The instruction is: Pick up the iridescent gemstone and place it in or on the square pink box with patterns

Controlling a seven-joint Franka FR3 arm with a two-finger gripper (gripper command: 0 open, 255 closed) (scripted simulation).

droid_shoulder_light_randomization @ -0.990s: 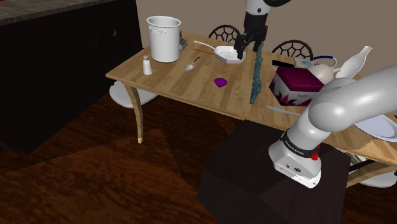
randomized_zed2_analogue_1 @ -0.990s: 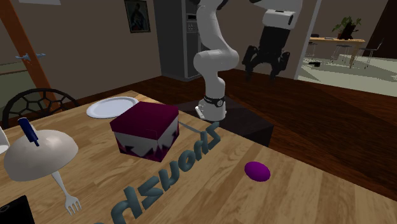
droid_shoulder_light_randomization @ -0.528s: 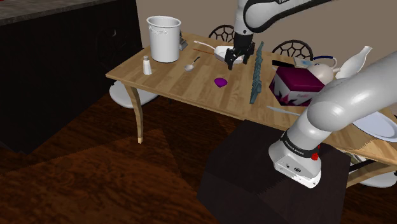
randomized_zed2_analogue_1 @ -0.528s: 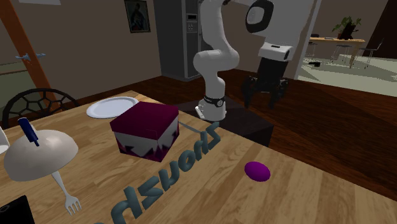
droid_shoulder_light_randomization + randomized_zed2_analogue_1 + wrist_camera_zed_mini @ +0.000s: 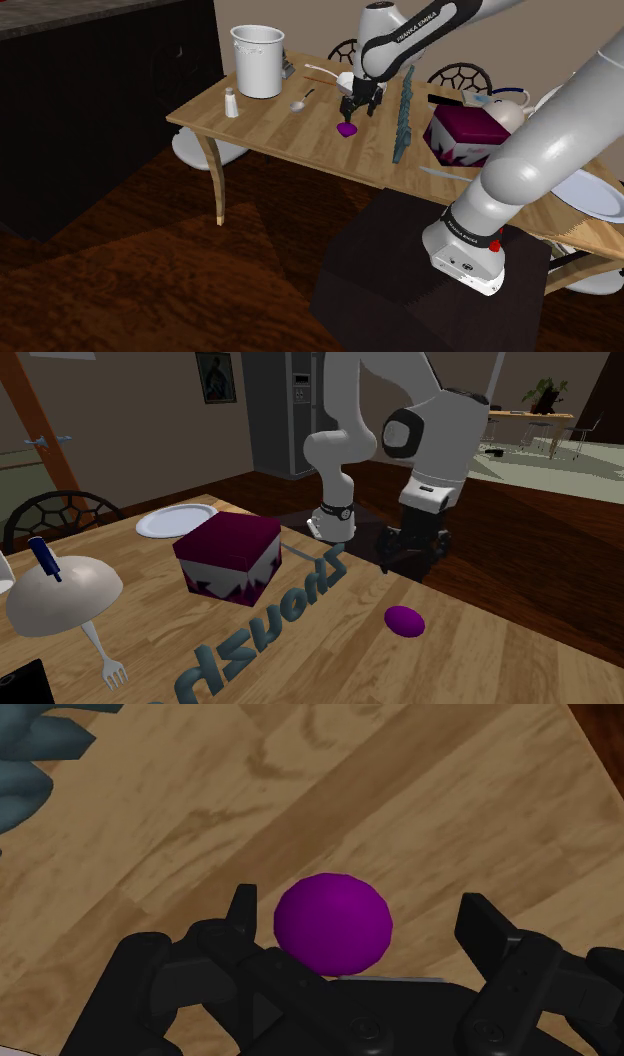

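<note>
The pincer [image 5: 361,910] hides the purple gemstone's [image 5: 332,920] lower edge.

The gemstone [image 5: 333,923] is one even, saturated purple. The box [image 5: 228,560] is dark magenta, with white jagged points along the foot of its sides. The table [image 5: 270,125] under the box is pale wood streaked with brown grain. The gripper [image 5: 360,911] is black. Beside the box, raised lettering [image 5: 270,620] is dull teal; the plate [image 5: 175,520] near the box is white.
</note>
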